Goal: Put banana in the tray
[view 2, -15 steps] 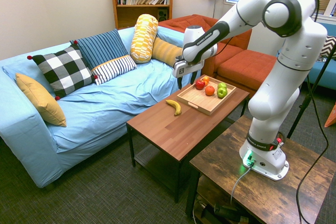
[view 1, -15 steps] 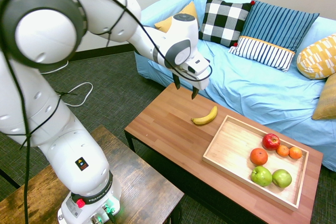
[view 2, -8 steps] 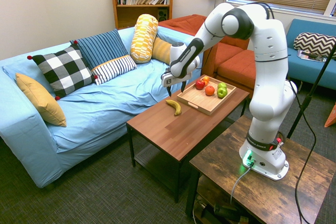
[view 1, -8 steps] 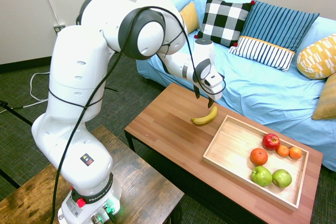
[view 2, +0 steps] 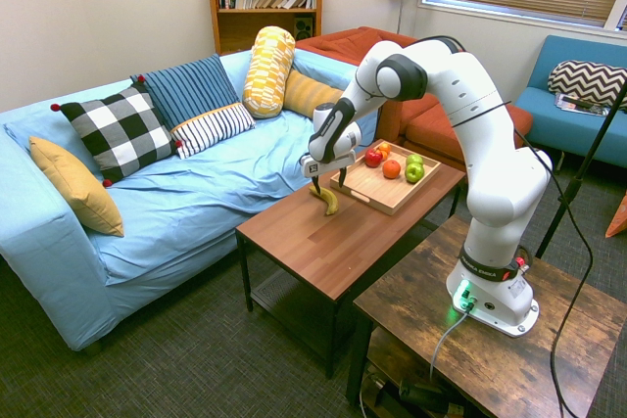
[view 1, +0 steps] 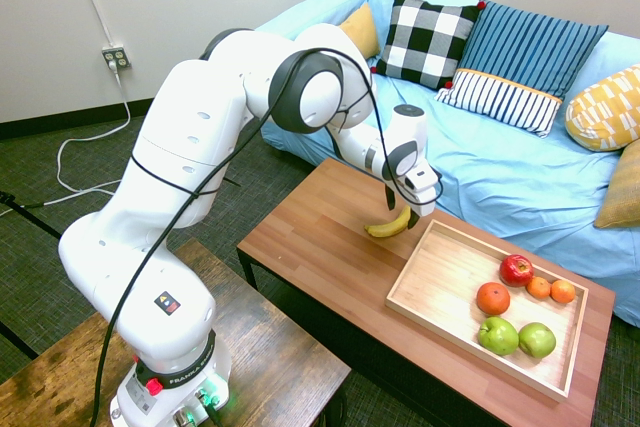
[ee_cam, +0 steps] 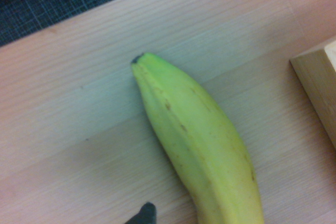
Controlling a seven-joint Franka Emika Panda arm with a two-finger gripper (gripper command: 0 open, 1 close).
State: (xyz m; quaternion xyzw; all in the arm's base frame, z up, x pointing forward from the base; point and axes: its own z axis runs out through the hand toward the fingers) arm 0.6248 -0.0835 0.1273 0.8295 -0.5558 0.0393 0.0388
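The yellow banana (view 1: pixel 385 228) lies on the reddish-brown coffee table (view 1: pixel 320 257), just left of the light wooden tray (view 1: pixel 440 282). My gripper (view 1: pixel 400 209) is open and low over the banana's tray-side end, one finger on each side of it; whether they touch it I cannot tell. From the other side, the gripper (view 2: pixel 329 183) stands over the banana (view 2: pixel 328 203), beside the tray (view 2: pixel 367 186). The wrist view shows the banana (ee_cam: pixel 194 140) from close by, with a tray corner (ee_cam: pixel 317 77) beside it.
In the tray lie a red apple (view 1: pixel 516 269), several oranges (view 1: pixel 492 298) and two green apples (view 1: pixel 497 335). A blue sofa (view 1: pixel 500 167) with cushions runs along the table's far side. A darker wooden side table (view 1: pixel 270 357) stands near the coffee table.
The arm has swung out over the coffee table and come down, bringing the open gripper from above the table's far edge onto the banana. The banana and the tray have not moved.
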